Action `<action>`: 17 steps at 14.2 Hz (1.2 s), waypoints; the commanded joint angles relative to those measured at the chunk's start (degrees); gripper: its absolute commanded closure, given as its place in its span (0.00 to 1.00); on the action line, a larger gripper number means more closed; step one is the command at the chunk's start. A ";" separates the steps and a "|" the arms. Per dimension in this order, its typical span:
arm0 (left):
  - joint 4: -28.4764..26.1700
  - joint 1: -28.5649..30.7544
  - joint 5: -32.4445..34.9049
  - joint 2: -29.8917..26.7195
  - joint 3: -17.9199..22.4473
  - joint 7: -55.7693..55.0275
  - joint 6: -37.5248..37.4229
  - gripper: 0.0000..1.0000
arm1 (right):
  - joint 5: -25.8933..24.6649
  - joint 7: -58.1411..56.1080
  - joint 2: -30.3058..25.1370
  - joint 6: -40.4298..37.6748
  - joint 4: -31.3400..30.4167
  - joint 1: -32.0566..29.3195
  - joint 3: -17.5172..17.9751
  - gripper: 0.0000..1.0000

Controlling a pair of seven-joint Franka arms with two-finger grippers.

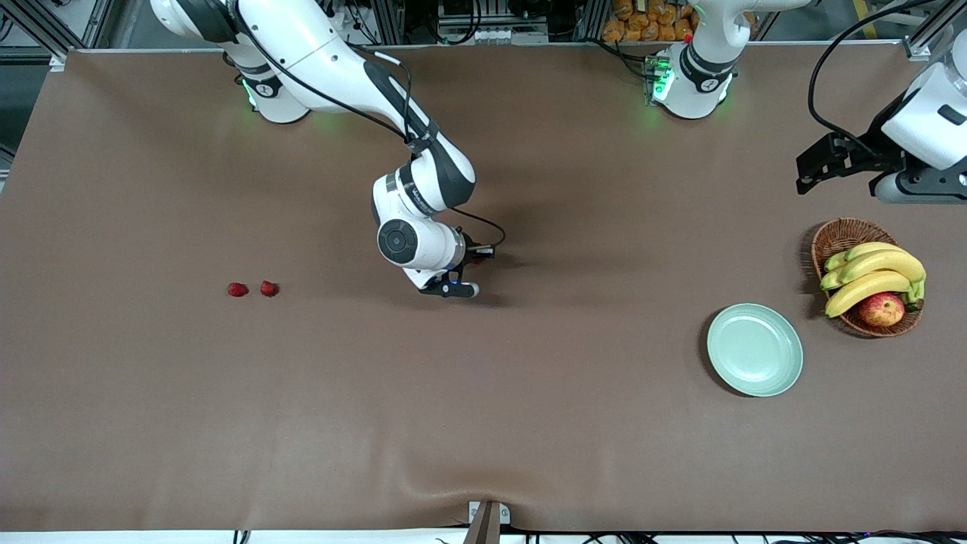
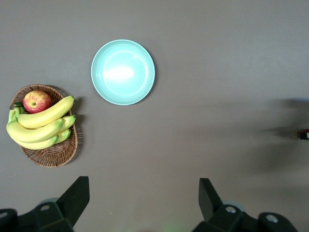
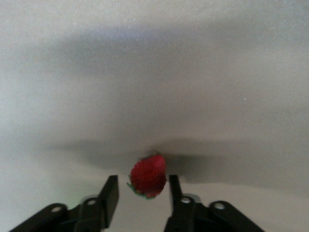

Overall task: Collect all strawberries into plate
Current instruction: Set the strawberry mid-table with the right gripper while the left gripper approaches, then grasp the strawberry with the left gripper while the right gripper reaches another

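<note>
Strawberry (image 3: pixel 148 176) sits between the right gripper's (image 3: pixel 141 195) spread fingers, seemingly no longer pinched; the left gripper (image 2: pixel 144 200) waits open, nearer the plate (image 1: pixel 755 349).

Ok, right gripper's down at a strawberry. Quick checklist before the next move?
1. Strawberry sits between the right gripper fingers: ok.
2. Fingers closed on it: no longer, gaps show on both sides.
3. Plate holds nothing: ok.
4. Left gripper open, waiting over the table beside the basket: ok.
5. Two other strawberries on the table toward the right arm's end, not collected: not ok.
</note>
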 commanded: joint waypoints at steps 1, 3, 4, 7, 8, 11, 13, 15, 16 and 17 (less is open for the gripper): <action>0.43 -0.25 0.94 2.30 -0.23 1.24 2.84 0.00 | 0.79 0.26 0.09 -0.92 1.84 -1.24 -0.41 0.22; 0.43 -0.94 1.03 4.32 -0.23 0.19 5.65 0.00 | 0.62 0.17 -1.84 -2.93 2.02 -4.22 -0.58 0.19; 0.43 -2.25 1.12 4.76 -0.23 0.01 5.92 0.00 | 0.01 0.17 -3.07 -5.38 1.84 -5.98 -0.84 0.11; 1.56 -4.63 -1.24 13.08 -0.58 -3.74 7.51 0.00 | -2.97 0.08 -6.50 -11.19 1.32 -11.69 -2.51 0.00; 2.44 -6.29 -2.12 15.29 -1.54 -6.81 7.59 0.00 | -5.07 -0.01 -7.47 -12.34 1.05 -12.93 -3.82 0.00; 4.20 -13.49 -2.22 21.62 -1.90 -14.46 11.97 0.00 | -13.69 -0.10 -9.06 -14.72 0.88 -16.62 -4.10 0.00; 5.17 -19.38 -2.13 26.10 -1.82 -22.80 17.67 0.00 | -16.25 -0.18 -10.02 -15.68 0.18 -18.55 -4.19 0.00; 6.92 -24.57 -2.13 30.85 -1.90 -29.23 22.78 0.00 | -20.71 -1.06 -10.81 -15.69 -1.49 -20.84 -4.10 0.00; 7.54 -27.11 -2.13 32.96 -1.82 -31.69 25.06 0.00 | -23.70 -2.89 -10.82 -15.69 -2.11 -21.81 -4.10 0.00; 7.72 -29.14 -2.13 34.55 -1.82 -33.63 27.35 0.00 | -26.51 -5.52 -10.82 -15.60 -2.55 -23.38 -4.10 0.00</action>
